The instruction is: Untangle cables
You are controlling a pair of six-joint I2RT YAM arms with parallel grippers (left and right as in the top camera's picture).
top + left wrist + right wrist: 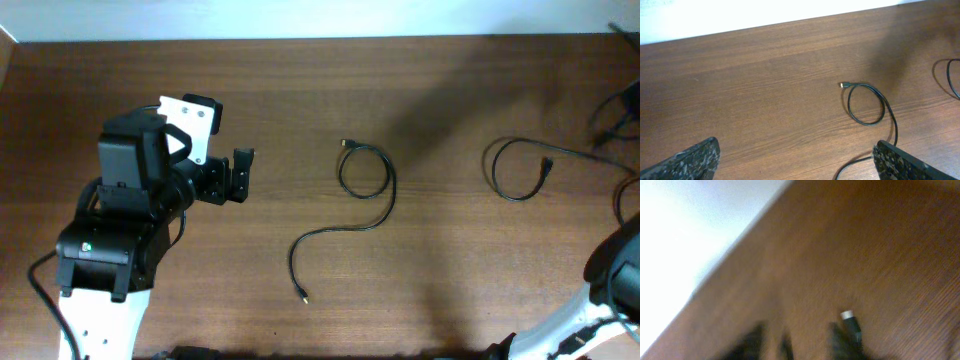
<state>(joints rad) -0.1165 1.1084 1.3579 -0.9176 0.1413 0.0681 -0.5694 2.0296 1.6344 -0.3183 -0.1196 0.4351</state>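
Observation:
Two thin black cables lie apart on the brown table. The middle cable (366,172) makes a small loop, then trails down to a plug near the front; it also shows in the left wrist view (867,105). The right cable (515,170) loops and runs off toward the right edge; a bit of it shows in the left wrist view (952,80). My left gripper (243,175) (795,165) is open and empty, left of the middle cable. The right wrist view is blurred: it shows a black plug with a white tip (849,318) next to dark smeared shapes.
The table's far edge meets a white wall (740,15). Thicker dark wires (612,110) hang at the far right edge. The right arm's body (615,275) sits at the bottom right corner.

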